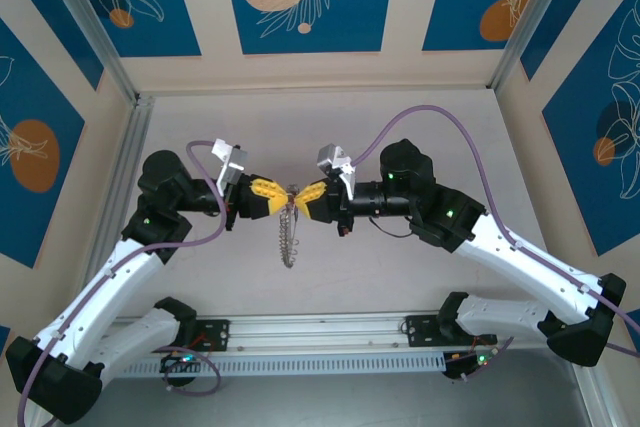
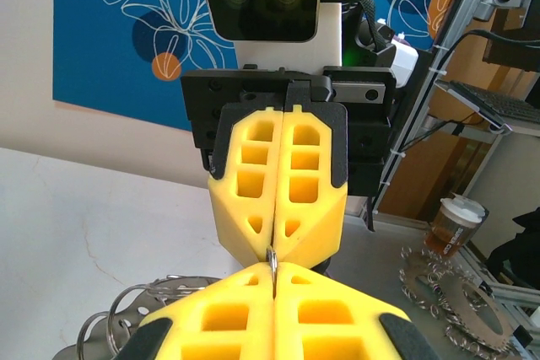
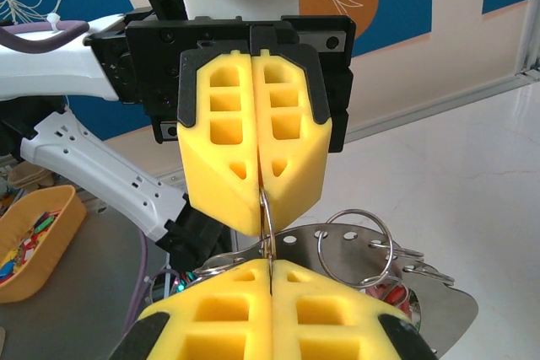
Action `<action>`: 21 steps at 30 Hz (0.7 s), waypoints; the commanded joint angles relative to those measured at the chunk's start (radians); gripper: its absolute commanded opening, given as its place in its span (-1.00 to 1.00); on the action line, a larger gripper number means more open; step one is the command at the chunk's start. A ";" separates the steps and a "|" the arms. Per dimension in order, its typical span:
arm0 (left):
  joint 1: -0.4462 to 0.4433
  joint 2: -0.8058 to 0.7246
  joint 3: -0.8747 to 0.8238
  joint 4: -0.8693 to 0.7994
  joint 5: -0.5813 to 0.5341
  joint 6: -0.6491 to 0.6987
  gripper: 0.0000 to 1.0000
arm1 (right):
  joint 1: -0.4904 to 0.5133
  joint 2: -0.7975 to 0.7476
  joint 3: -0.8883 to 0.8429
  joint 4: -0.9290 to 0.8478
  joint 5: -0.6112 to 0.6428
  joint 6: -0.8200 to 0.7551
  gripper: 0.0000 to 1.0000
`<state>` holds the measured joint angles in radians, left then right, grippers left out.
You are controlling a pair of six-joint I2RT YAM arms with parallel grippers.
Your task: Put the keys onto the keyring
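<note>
We have the left end effector (image 1: 268, 193) and the right end effector (image 1: 312, 197) meeting tip to tip above the counter (image 1: 400, 277). On each one the yellow pads (image 3: 228, 124) are pressed fully together, with no gap left. A thin metal wire (image 2: 272, 263) is pinched in the seam where the two tips face each other. We take that wire to be part of the keyring (image 1: 290, 232), whose fringe of silvery pieces (image 3: 430, 305) hangs straight below the tips. Gripping the loop from opposite sides probably steadies it in the air, so one side can brace while the other works the wire. We cannot pick out the keys among the hanging metal, so we cannot tell whether either is threaded on.
</note>
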<state>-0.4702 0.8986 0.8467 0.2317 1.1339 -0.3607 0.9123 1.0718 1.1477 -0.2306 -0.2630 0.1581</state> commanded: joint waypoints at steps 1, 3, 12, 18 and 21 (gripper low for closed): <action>-0.016 -0.017 0.027 0.029 0.037 0.012 -1.00 | -0.011 0.007 0.035 0.048 -0.005 0.012 -1.00; -0.016 -0.018 0.028 0.025 0.037 0.017 -1.00 | -0.012 0.005 0.031 0.046 0.000 0.017 -1.00; -0.016 -0.014 0.032 0.021 0.038 0.018 -1.00 | -0.018 -0.028 0.020 0.013 0.028 0.012 -1.00; -0.017 -0.015 0.037 0.018 0.037 0.017 -1.00 | -0.021 -0.011 0.023 0.036 0.008 0.017 -1.00; -0.018 -0.016 0.037 0.015 0.035 0.019 -1.00 | -0.023 -0.013 0.026 0.035 0.006 0.015 -1.00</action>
<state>-0.4721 0.8986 0.8467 0.2245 1.1332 -0.3576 0.9028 1.0660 1.1477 -0.2314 -0.2668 0.1654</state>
